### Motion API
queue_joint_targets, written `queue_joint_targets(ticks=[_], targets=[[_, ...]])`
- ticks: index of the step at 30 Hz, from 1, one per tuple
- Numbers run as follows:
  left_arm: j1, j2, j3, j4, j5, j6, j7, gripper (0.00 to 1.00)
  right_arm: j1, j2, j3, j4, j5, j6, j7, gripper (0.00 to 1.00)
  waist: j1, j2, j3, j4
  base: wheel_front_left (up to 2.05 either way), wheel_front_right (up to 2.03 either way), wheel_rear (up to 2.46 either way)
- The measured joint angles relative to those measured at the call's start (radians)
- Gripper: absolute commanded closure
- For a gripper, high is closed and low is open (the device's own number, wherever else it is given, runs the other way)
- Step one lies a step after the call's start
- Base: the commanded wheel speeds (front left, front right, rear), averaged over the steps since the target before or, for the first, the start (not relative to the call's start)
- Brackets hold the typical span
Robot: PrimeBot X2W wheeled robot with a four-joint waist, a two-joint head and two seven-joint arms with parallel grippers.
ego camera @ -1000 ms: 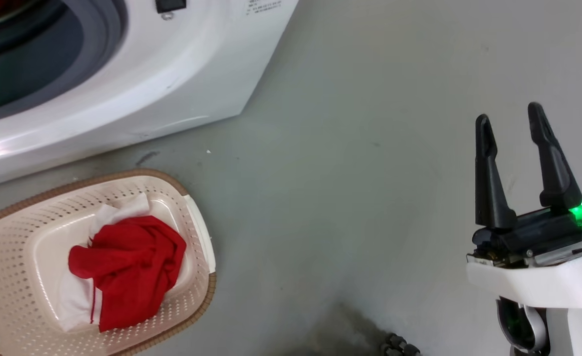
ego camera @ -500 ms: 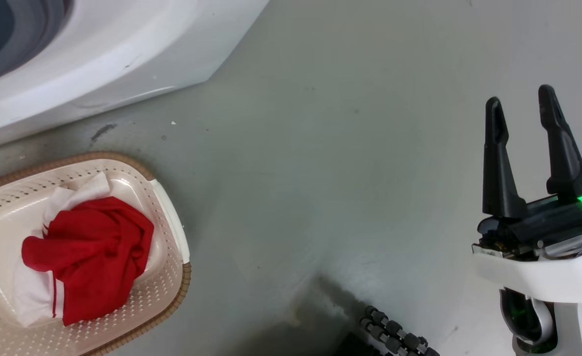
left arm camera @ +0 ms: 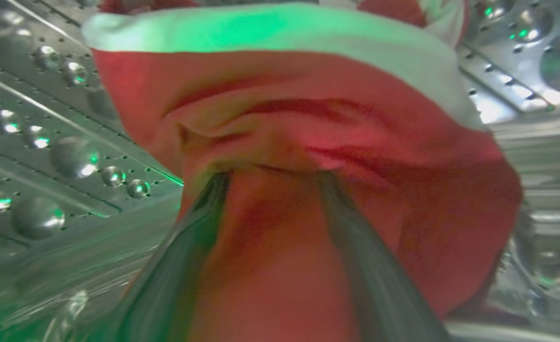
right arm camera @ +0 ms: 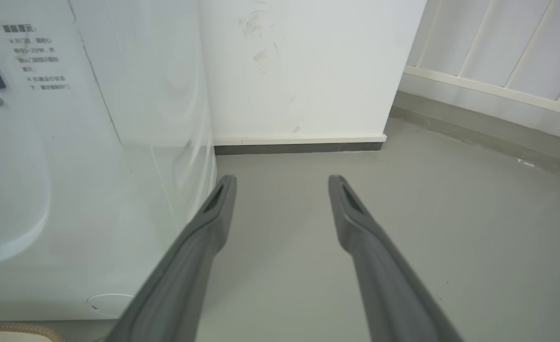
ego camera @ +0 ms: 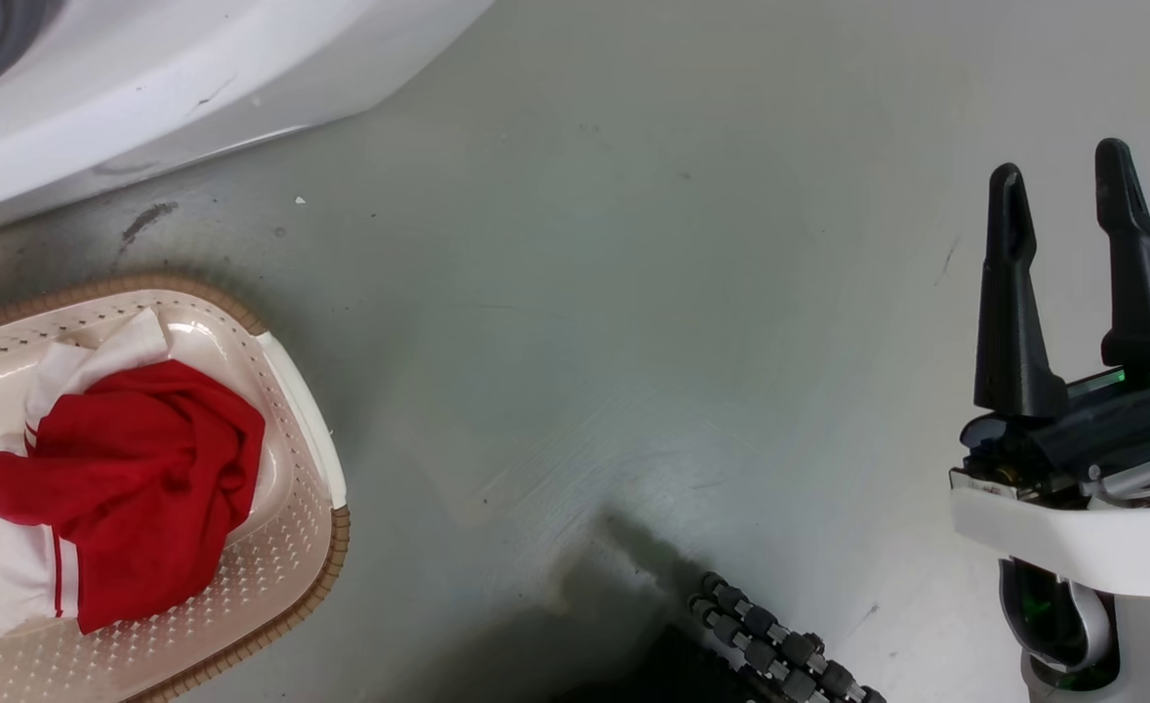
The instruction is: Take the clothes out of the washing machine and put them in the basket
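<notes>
Laundry corner, white washing machine (right arm camera: 47,190), bare grey floor (ego camera: 634,293), white wall (right arm camera: 299,71)

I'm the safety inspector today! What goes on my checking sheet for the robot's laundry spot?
Surface: smooth grey floor, one dark scuff.
Job's things: big white washing machine; red-and-white garment in the cream perforated plastic basket; another red garment with white trim in the steel drum.
Clutter: black beaded part, unclear what.
End effectors: left end effector open, fingers astride the drum garment; right end effector open, empty, over the floor.
Cables: nothing seen.
Surroundings: white wall, pale slatted panel.
</notes>
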Motion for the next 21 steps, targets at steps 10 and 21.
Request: queue_joint_targets(ticks=[10,21], targets=[[-0.002,0.021,-0.071,0.017,-0.023,0.001,-0.071,1.00,-0.001,0.000,-0.018,-0.010,0.000,0.000,0.000,0.00,-0.0001,0.0000,0.021,0.008,0.00,0.00,0.00],[-0.017,0.035,-0.123,0.050,-0.040,0.000,-0.227,1.00,-0.005,0.000,0.005,-0.003,-0.007,0.000,0.000,0.00,0.0000,0.0000,-0.004,0.005,0.00,0.00,0.00]])
